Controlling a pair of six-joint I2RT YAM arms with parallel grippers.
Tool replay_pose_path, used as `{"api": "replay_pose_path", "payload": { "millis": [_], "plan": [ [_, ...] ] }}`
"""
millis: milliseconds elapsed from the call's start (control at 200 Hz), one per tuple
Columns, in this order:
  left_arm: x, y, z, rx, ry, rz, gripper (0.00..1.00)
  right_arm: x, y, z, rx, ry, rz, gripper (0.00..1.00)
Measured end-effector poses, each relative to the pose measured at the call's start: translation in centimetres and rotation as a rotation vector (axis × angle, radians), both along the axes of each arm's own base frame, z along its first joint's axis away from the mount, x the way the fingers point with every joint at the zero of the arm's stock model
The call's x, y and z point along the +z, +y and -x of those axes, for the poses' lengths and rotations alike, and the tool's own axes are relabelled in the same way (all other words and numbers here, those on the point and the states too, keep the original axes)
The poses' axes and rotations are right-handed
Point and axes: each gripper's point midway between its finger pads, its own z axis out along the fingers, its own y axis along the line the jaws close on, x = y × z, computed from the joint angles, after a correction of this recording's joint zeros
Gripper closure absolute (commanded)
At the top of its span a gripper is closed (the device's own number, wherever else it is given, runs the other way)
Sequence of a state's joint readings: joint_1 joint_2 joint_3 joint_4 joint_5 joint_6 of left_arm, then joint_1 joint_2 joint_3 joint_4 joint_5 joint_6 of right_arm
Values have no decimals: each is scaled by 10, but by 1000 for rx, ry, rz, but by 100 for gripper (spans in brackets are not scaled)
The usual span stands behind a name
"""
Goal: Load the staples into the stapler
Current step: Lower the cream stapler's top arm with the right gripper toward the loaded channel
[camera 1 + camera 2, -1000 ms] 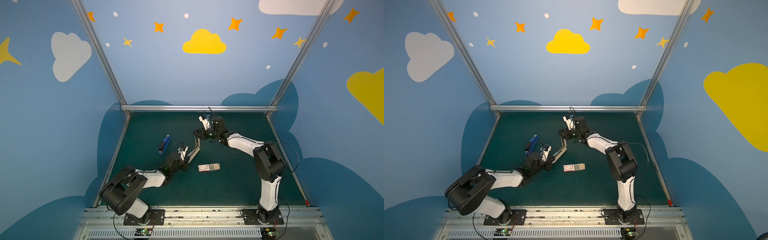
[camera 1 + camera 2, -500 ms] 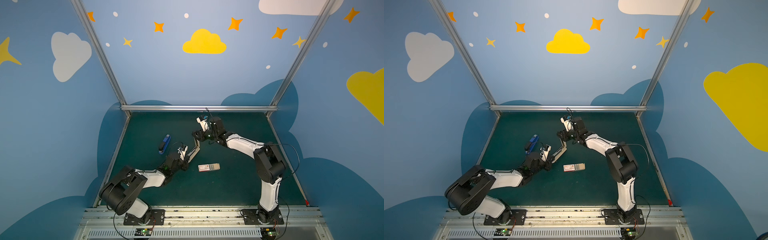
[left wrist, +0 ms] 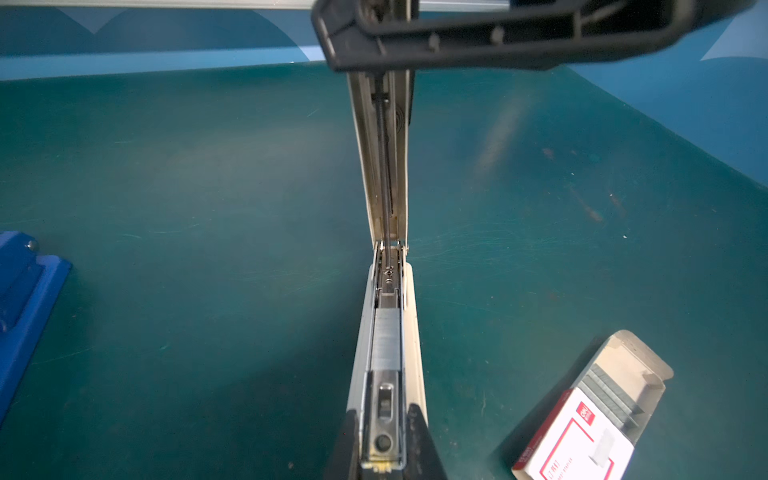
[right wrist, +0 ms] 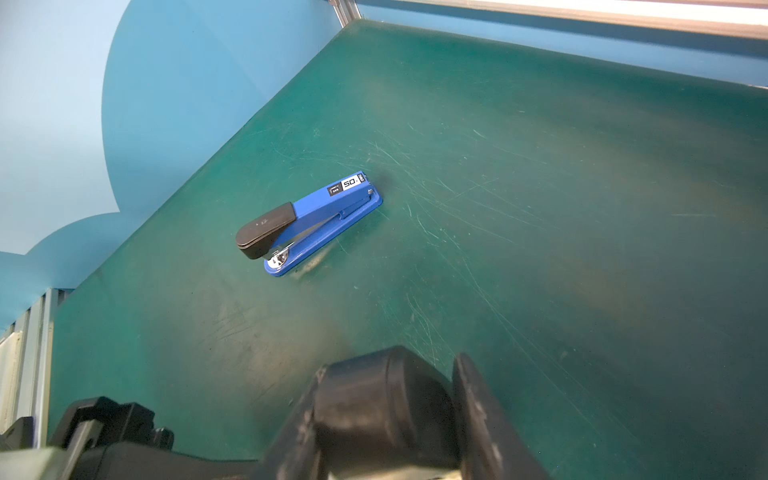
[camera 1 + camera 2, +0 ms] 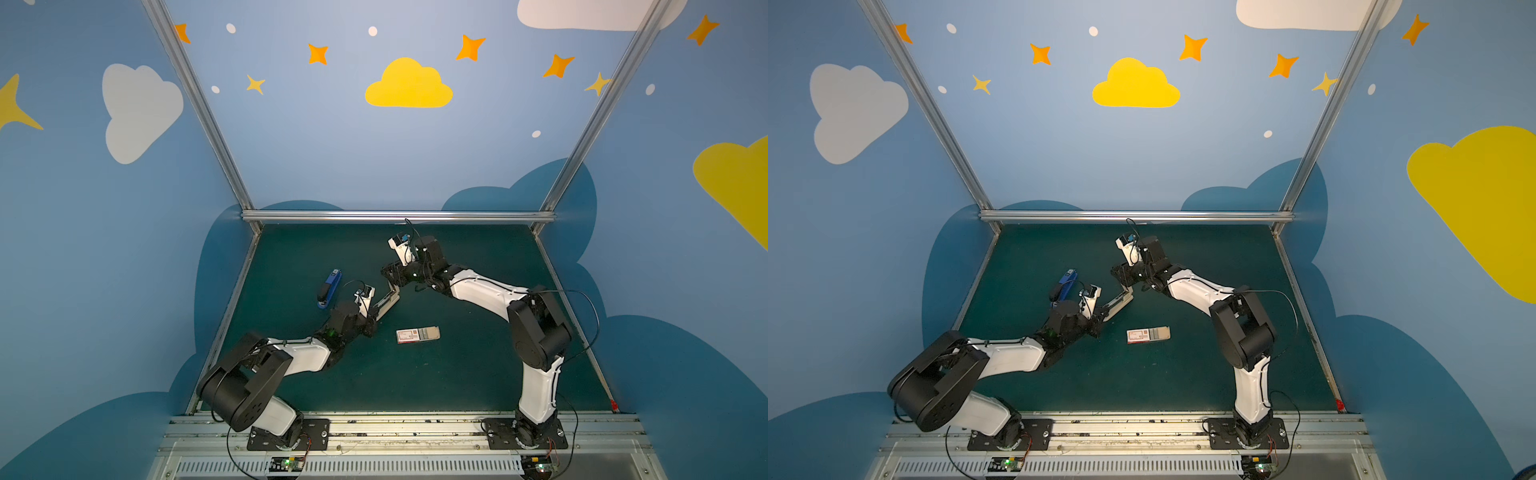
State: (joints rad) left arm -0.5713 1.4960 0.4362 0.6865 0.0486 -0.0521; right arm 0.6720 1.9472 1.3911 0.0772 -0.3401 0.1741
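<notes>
Near the middle of the green bench (image 5: 478, 374), the left arm lies low, stretched out from its near-left base. The left end effector (image 5: 373, 314) is pressed together on the front end of the beige stapler (image 3: 409, 299), holding its base down. The right arm arches over from the near right with its wrist bent down. The right end effector (image 5: 392, 277) straddles the tip of the raised lid; whether it pinches the lid cannot be told. A strip of staples (image 3: 386, 345) sits in the open channel. More rows lie in the pulled-out tray of the staple box (image 5: 417, 334), just near and right of the stapler. A blue stapler (image 5: 329, 288) lies closed on the left. Since a second ago the right wrist has drifted slightly left with the lid's tip; the rest is unmoved.
</notes>
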Motion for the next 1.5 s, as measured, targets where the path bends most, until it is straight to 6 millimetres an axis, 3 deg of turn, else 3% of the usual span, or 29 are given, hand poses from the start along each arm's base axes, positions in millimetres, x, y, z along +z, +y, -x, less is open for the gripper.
{"api": "replay_pose_path", "payload": {
  "millis": [876, 1497],
  "plan": [
    [16, 0, -7, 8, -55, 20, 96, -4, 7, 18, 38, -62, 99, 59],
    [26, 1, -8, 16, -78, 32, 96, -10, 17, 38, 68, -64, 148, 51]
  ]
}}
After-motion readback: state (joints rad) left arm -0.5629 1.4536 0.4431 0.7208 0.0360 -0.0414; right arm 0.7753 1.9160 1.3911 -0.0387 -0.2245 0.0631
